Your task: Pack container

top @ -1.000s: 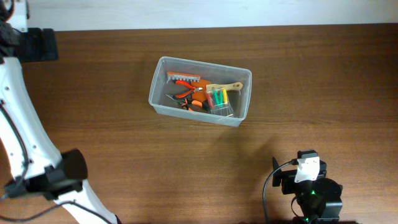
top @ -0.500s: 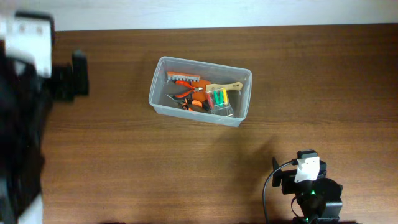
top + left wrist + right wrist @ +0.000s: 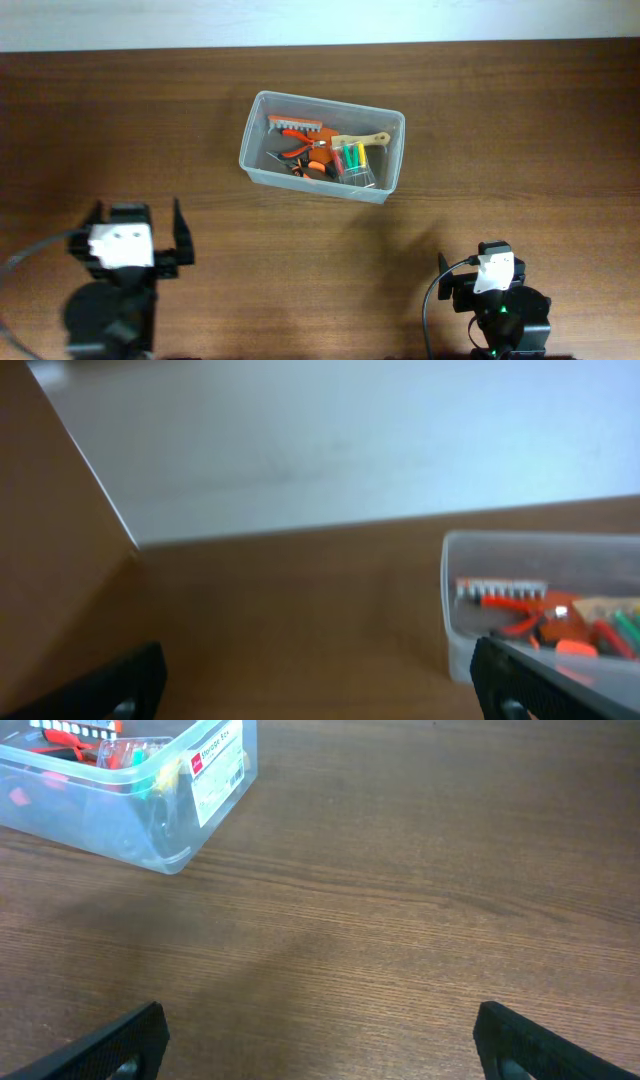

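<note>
1. Overhead view. The container [image 3: 300, 184] sits on the brown table [image 3: 520, 120] a little above the frame's centre. It lies slightly skewed, with its long side running left to right. Inside it lie an orange bit rack [image 3: 293, 122], red-handled pliers [image 3: 297, 133], a wooden-handled brush [image 3: 364, 139] and a small clear case of coloured bits [image 3: 354, 162]. They are piled together, which suggests they were dropped in rather than arranged. I see no tool outside the bin, so the packing looks finished or close to it. The left gripper [image 3: 138, 215] is at the lower left and the right gripper [image 3: 485, 262] at the lower right. Both are well apart from the bin, the right one still and the left one moving.

2. Left wrist view (somewhat blurred). The container [image 3: 455, 610] is at the right edge, with the rack and pliers visible through its wall. The left gripper's dark fingertips [image 3: 135, 678] sit in the bottom corners. The jaws are spread wide with only bare wood between them, holding nothing.

3. Right wrist view. The container [image 3: 150, 830] fills the upper left corner and its white label [image 3: 215, 765] faces the camera. The right gripper's fingertips [image 3: 520, 1040] are likewise spread to the bottom corners and released. They grasp nothing and point at plain tabletop, not at the bin.
</note>
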You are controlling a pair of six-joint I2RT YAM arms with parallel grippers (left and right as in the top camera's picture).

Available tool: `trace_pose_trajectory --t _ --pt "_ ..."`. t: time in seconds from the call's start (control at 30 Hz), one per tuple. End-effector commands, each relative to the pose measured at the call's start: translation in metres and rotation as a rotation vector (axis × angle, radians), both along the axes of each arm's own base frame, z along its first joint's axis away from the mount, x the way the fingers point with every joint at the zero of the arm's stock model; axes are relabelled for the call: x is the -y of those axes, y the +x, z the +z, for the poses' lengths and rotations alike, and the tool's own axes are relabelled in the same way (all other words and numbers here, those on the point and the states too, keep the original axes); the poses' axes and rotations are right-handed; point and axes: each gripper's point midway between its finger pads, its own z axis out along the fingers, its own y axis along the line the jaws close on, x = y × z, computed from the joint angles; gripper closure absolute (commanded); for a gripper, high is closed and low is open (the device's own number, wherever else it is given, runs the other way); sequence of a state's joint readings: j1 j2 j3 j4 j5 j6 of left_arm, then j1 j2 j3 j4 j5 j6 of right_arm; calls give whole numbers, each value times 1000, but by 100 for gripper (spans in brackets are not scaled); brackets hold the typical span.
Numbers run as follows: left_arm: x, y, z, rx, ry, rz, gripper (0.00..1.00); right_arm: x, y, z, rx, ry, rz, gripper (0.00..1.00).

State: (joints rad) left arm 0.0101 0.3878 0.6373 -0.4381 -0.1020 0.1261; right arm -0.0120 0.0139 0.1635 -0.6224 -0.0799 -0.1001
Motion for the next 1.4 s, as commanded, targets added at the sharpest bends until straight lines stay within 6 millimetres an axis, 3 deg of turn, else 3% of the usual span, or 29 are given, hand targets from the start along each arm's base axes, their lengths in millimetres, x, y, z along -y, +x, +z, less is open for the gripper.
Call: trace_pose_trajectory --t 0.0,0.23,0.4,0.57,1.37 --pt "3 -1 -40 25 -74 -2 1 -4 0 0 6 16 14 2" --pt "3 -2 -114 -29 -74 0 1 -4 0 0 6 16 14 2" --pt "3 -3 -136 -45 -74 0 1 -4 0 0 6 16 14 2" --pt "3 -6 -147 -47 -74 1 1 -4 0 0 6 16 14 2" --pt "3 -6 -144 -37 -74 1 1 -4 0 0 6 16 14 2"
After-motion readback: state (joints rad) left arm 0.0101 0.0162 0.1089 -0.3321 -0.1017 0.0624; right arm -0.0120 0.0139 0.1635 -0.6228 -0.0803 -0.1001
